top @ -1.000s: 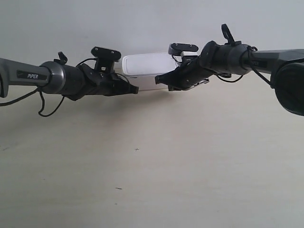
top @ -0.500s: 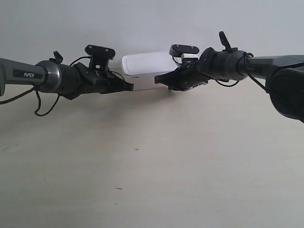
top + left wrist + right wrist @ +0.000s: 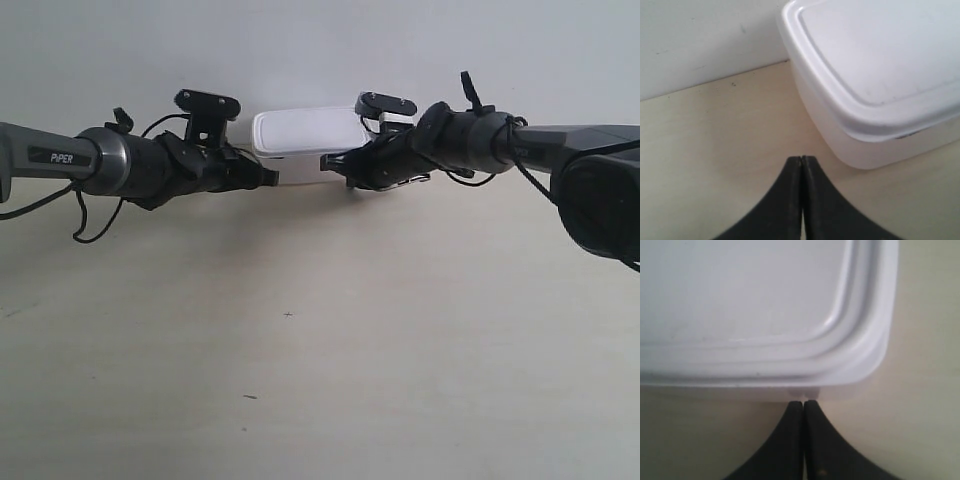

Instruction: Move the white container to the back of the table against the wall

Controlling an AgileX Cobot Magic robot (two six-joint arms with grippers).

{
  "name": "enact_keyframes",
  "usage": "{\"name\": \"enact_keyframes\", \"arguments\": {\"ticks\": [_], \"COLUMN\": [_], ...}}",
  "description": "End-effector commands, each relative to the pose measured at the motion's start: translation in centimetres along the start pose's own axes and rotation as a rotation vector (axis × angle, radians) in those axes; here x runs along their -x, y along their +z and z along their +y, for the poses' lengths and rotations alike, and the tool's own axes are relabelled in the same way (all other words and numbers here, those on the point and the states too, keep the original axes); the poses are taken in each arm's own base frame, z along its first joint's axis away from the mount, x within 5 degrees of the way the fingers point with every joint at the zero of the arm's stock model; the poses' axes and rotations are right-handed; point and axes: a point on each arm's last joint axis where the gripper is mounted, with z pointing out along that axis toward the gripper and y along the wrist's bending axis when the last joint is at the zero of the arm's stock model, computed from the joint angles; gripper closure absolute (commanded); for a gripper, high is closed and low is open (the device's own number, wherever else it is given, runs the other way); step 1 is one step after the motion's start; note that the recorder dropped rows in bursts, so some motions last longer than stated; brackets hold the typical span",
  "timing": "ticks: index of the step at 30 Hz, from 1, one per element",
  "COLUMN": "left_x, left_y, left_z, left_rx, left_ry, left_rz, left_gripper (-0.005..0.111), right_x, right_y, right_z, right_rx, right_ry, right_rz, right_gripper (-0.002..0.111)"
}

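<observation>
The white container point(image 3: 305, 135) stands at the far side of the table point(image 3: 320, 360), close to the wall point(image 3: 300, 45), its lid on. My right gripper point(image 3: 803, 402) is shut, its tips touching the container point(image 3: 765, 315) on its side wall just under the lid rim, near a corner. My left gripper point(image 3: 801, 158) is also shut and holds nothing; the container point(image 3: 875, 75) lies a short way off beside it. Where table meets wall point(image 3: 700, 40) runs just beyond. In the exterior view both arms' grippers point(image 3: 268, 177) point(image 3: 330, 162) are at the front of the container, with a gap between them.
The arm at the exterior view's left point(image 3: 110, 165) and the arm at its right point(image 3: 500, 140) stretch across the back of the table. A loose cable point(image 3: 90, 225) hangs under the left one. Tiny dark specks point(image 3: 288, 315) mark the bare tabletop in front.
The container has slid a little back toward the wall and to the exterior view's left. Both grippers moved back with it, the right one pushing it; the left tip drew away leftward.
</observation>
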Motion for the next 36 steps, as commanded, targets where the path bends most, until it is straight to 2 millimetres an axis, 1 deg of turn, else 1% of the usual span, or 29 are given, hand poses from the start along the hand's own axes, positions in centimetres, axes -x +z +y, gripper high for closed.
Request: {"name": "enact_keyframes", "arguments": {"ticks": [1,8,15,20,23,27,30,31,32,33,34,35,36], "left_x": [0.2,0.2,-0.1,-0.6,-0.5,-0.7,-0.4,0.1,0.3,1.1,1.6,2.3,2.4], "left_y": [0.1,0.1,0.1,0.0,-0.7,-2.6,-4.2,-5.5,-6.0,-7.4,-8.2,-9.7,-10.3], "left_z": [0.2,0.2,-0.1,-0.6,-0.5,0.0,0.2,0.3,0.4,0.5,0.6,0.8,0.9], "left_rx": [0.014,0.011,-0.022,-0.078,-0.068,-0.044,-0.035,-0.033,-0.031,-0.032,-0.030,-0.022,-0.022], "left_ry": [-0.005,-0.003,0.000,0.002,-0.004,-0.001,0.000,0.000,0.000,0.001,0.000,-0.001,-0.001], "left_rz": [-0.017,-0.014,0.018,0.074,0.075,0.085,0.087,0.083,0.077,0.064,0.050,0.030,0.029], "left_gripper": [0.107,0.107,0.107,0.107,0.107,0.107,0.107,0.107,0.107,0.107,0.107,0.107,0.107], "right_x": [0.9,0.8,0.2,0.5,0.8,1.2,1.6,2.0,2.2,2.6,2.7,3.0,3.0], "right_y": [-0.1,-0.1,-0.3,-1.4,-2.3,-3.6,-4.7,-5.6,-6.1,-7.5,-8.2,-10.0,-10.7], "right_z": [0.4,0.4,0.8,1.6,1.9,1.8,2.1,2.5,2.7,3.2,3.3,3.5,3.6], "right_rx": [0.024,0.031,0.066,0.100,0.092,0.023,0.020,0.025,0.025,0.011,-0.005,-0.039,-0.055], "right_ry": [0.014,0.011,-0.011,-0.053,-0.085,-0.105,-0.126,-0.131,-0.130,-0.138,-0.146,-0.173,-0.186], "right_rz": [-0.072,-0.061,0.023,0.088,0.136,0.194,0.235,0.242,0.237,0.232,0.231,0.223,0.213], "right_gripper": [0.108,0.108,0.108,0.108,0.108,0.108,0.108,0.108,0.108,0.108,0.108,0.108,0.108]}}
